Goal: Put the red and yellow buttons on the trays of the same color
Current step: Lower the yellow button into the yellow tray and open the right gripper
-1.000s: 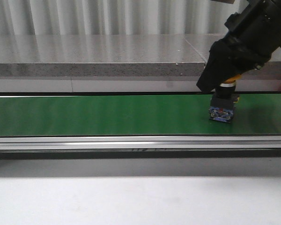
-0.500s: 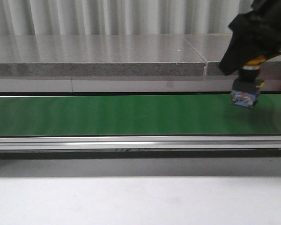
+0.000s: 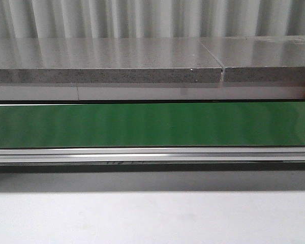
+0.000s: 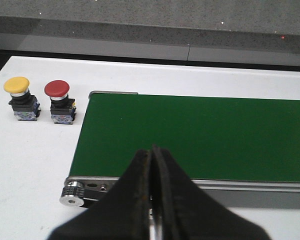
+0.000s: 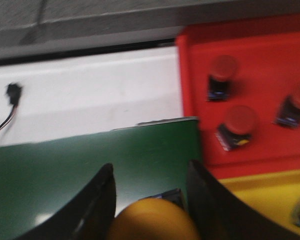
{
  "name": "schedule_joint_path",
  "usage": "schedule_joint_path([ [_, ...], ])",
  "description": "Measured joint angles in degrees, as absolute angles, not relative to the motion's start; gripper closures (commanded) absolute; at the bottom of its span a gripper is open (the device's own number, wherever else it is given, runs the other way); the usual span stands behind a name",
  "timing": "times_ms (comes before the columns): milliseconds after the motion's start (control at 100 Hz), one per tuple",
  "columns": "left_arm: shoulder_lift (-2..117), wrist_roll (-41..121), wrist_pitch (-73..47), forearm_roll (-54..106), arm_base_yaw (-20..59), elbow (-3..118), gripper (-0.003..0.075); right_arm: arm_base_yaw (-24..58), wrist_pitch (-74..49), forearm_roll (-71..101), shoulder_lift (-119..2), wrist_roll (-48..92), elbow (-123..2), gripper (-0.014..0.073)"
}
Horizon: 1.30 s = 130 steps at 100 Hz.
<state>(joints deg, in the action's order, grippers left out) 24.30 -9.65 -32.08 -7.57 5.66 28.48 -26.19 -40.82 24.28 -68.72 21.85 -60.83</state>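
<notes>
Since a second ago my right pincer [image 5: 150, 200] has carried the yellow button [image 5: 152, 220] up off the belt [image 3: 142, 124] and out of the front view. It grips that button, with the yellow tray [image 5: 270, 200] at three o'clock and the red tray [image 5: 260, 60], holding three red buttons, at one o'clock. My left pincer [image 4: 152, 165] hangs closed and empty over the belt's end; two more buttons wait on the bench [image 4: 30, 165].

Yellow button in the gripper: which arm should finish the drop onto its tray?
Right. Its gripper is shut on the yellow button, with the yellow tray just beside it. The left gripper is shut and empty at the belt's other end.
</notes>
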Motion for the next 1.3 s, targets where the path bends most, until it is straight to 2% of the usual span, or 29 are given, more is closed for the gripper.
schedule_joint_path([
  [190, 24.3, -9.6, -32.1, -7.6, 5.7, 28.5, 0.0741, -38.5, -38.3, 24.0, -68.5, 13.3, -58.1, 0.0409],
  [500, 24.3, -9.6, -32.1, -7.6, 5.7, 28.5, 0.0741, -47.1, -34.6, 23.9, -68.5, 8.2, -47.0, 0.0409],
  [950, 24.3, -9.6, -32.1, -7.6, 5.7, 28.5, 0.0741, -48.0, -20.3, 24.1, -68.5, 7.4, -32.0, 0.0409],
  [1300, 24.3, -9.6, -32.1, -7.6, 5.7, 28.5, 0.0741, -45.8, -15.1, 25.0, -72.2, 7.4, -30.9, 0.0409],
])
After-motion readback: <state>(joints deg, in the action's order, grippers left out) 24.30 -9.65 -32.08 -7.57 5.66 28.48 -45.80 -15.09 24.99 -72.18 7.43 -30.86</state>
